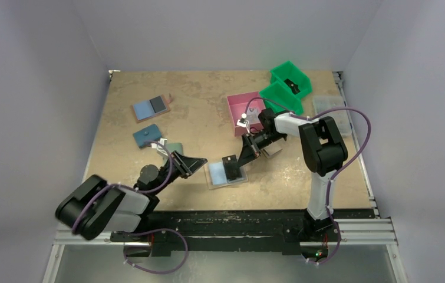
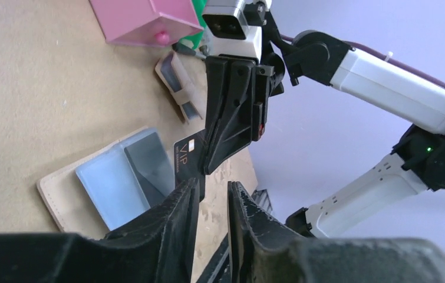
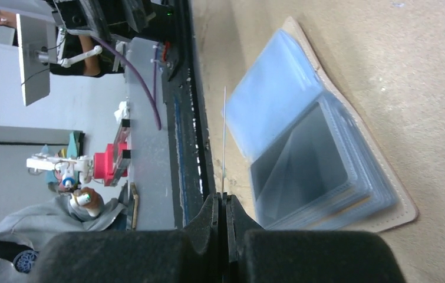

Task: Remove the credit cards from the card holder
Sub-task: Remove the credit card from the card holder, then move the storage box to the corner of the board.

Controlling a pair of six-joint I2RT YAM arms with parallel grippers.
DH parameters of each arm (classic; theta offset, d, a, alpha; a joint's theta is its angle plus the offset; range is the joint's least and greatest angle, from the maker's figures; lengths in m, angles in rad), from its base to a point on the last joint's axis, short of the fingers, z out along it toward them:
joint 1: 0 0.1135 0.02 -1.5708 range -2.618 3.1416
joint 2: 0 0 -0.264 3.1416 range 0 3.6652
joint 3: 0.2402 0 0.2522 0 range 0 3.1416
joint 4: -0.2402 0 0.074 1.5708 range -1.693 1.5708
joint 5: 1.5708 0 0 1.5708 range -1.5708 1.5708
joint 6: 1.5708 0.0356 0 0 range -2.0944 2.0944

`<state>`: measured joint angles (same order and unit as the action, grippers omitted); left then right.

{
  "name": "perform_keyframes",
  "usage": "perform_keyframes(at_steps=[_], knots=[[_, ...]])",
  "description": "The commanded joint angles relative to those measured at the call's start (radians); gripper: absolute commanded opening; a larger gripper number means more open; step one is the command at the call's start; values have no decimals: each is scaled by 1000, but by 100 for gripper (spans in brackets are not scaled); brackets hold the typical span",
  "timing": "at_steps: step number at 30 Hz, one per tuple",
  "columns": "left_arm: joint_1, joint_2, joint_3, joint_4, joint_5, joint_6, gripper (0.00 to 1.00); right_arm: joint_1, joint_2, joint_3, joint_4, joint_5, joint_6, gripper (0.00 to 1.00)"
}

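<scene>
My right gripper [image 1: 242,162] is pressed fully closed on a black card [image 1: 230,160], pinching it by one edge and holding it flat, face up, just above the card holder [image 1: 223,175]; from the right wrist the card [image 3: 224,141] shows edge-on as a thin pale line extending from between my closed fingertips [image 3: 211,206]. From the left wrist the same card [image 2: 185,154] shows its face, with "VIP" printed near a small pale mark.

My left gripper [image 2: 213,187] stands a little open, a narrow gap between its two fingers; the card is still a short way beyond the fingertips; nothing lies in the gap itself.

The card holder lies open and flat on the table [image 1: 208,100], near the front edge, between my two arms; one inner panel is pale blue, the other dark grey, with a tan border around them.

Farther back are a pink bin [image 1: 244,112] and two green bins [image 1: 284,85]; a second open holder [image 1: 150,107] and a teal wallet [image 1: 148,136] lie well apart on the left side.
</scene>
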<state>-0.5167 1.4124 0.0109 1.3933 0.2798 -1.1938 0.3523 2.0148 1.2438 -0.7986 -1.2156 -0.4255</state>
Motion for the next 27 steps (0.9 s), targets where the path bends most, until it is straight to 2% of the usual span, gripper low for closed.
perform_keyframes(at_steps=[1,4,7,9,12,17,23,27], knots=[[7,-244,2,-366,-42,118,29,-4,-34,52,-102,-107,-106,0],[6,-402,40,-536,-53,172,40,-4,-28,59,-123,-121,-126,0],[6,-484,51,-594,-48,187,53,-4,-27,72,-159,-135,-164,0],[6,-485,59,-591,-24,185,54,-4,-29,79,-182,-141,-190,0],[6,-410,60,-497,27,154,56,-4,-35,87,-217,-152,-231,0],[-33,-238,63,-242,70,110,60,-4,-36,103,-276,-177,-303,0],[-174,-67,179,-199,18,159,61,-4,-33,109,-308,-187,-342,0],[-199,52,222,-122,12,143,61,-4,-33,111,-322,-193,-357,0]])
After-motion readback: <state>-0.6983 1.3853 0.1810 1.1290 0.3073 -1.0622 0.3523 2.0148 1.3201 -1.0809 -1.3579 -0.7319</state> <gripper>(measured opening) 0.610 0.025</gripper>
